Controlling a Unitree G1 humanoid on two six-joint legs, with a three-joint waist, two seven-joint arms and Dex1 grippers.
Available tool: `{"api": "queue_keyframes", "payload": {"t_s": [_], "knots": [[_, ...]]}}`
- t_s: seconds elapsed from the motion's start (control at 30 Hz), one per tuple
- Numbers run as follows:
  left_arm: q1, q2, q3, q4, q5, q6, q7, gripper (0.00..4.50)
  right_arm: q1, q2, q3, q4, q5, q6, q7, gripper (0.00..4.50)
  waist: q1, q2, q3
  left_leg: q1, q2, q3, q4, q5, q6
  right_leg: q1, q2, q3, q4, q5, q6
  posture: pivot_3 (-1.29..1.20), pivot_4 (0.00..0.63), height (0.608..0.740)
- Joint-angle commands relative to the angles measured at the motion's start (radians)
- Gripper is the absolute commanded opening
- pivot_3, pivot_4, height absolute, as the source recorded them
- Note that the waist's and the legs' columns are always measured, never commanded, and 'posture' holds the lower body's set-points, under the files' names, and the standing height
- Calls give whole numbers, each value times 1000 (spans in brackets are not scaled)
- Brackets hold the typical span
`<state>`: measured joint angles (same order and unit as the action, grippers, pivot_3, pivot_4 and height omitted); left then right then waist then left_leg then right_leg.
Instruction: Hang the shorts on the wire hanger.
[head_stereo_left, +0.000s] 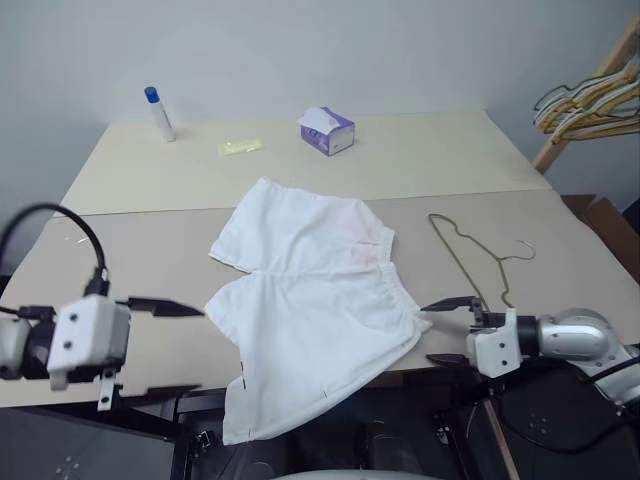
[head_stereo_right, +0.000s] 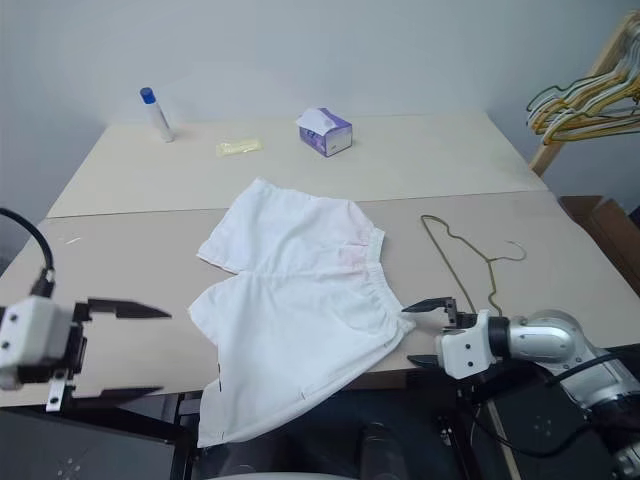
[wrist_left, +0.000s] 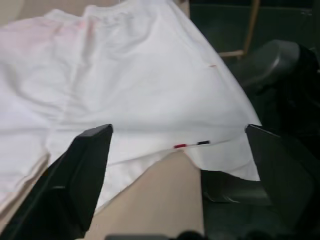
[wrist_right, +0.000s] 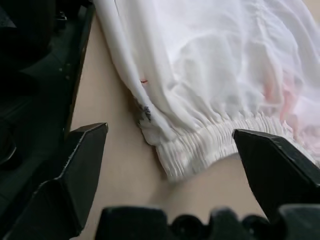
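The white shorts (head_stereo_left: 310, 300) lie spread in the middle of the table, waistband (wrist_right: 210, 145) toward the right, and one leg droops over the front edge. The thin dark wire hanger (head_stereo_left: 470, 255) lies flat on the table just right of the waistband. My left gripper (head_stereo_left: 190, 350) hovers open at the front left, its fingers pointing at the shorts' leg hem (wrist_left: 190, 146) with nothing between them. At the front right, my right gripper (head_stereo_left: 432, 333) is open too, close to the waistband's near corner and holding nothing.
A purple tissue box (head_stereo_left: 327, 131), a white bottle with a blue cap (head_stereo_left: 159, 113) and a yellow packet (head_stereo_left: 240, 147) sit at the back of the table (head_stereo_left: 130, 250). A bunch of gold and pale hangers (head_stereo_left: 590, 100) hangs on a wooden rack at the far right.
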<state>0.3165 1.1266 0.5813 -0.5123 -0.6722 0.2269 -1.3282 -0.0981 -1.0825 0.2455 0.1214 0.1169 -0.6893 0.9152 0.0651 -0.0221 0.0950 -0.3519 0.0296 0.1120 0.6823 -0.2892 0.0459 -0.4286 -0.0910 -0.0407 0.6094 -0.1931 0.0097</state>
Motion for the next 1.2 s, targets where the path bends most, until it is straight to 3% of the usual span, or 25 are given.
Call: {"api": "queue_keyframes", "payload": {"t_s": [0.03,0.2,0.3,0.43,0.57,0.93,1.0,1.07,1.2], "knots": [[-137,-10,-16,55,-66,78,91,4461,53,-35,-140,-109,156,208,-6,4455,5,0,1,0,0,0,0,0,0,0,0,0,0,0,0,189,91,740],[-360,-104,-174,60,-114,193,260,4461,116,-9,-304,-215,303,576,-92,4455,6,0,0,0,0,0,0,-1,-1,1,0,0,-1,0,0,102,65,740],[-481,-176,-288,90,-96,225,296,4461,105,16,-354,-268,310,844,-214,4455,-2,-2,-1,-1,0,0,1,-1,-1,1,0,0,0,3,4,50,57,740],[-594,-252,-392,127,-76,257,317,4461,32,47,-358,-276,274,1152,-345,4455,-24,-2,-3,-1,-1,0,1,-1,-1,1,0,0,0,4,5,-12,46,740],[-665,-319,-479,159,-48,270,319,4461,-97,68,-283,-184,188,1423,-428,4455,-56,-2,-4,-1,-2,1,2,-1,-1,1,0,1,-1,5,4,-53,46,740],[-678,-391,-521,165,10,223,301,4461,-221,138,-209,51,96,1489,-344,4455,-110,-2,-17,-2,-7,0,2,-1,0,1,0,2,-1,6,4,-70,12,740],[-661,-403,-525,167,33,200,312,4461,-227,149,-204,55,86,1489,-329,4455,-114,-2,-24,-2,-7,-1,2,-1,0,2,0,2,-1,6,5,-69,0,740],[-650,-413,-523,160,38,190,321,4500,-221,151,-210,27,85,1497,-311,4092,-114,-3,-28,-1,-7,0,2,-2,0,3,-1,2,-1,5,6,-57,3,740],[-638,-412,-505,155,41,187,321,4500,-208,144,-268,-55,88,1531,-325,4092,-113,-2,-28,-1,-6,-1,2,-2,0,3,-1,2,1,4,8,-47,10,740]]}}
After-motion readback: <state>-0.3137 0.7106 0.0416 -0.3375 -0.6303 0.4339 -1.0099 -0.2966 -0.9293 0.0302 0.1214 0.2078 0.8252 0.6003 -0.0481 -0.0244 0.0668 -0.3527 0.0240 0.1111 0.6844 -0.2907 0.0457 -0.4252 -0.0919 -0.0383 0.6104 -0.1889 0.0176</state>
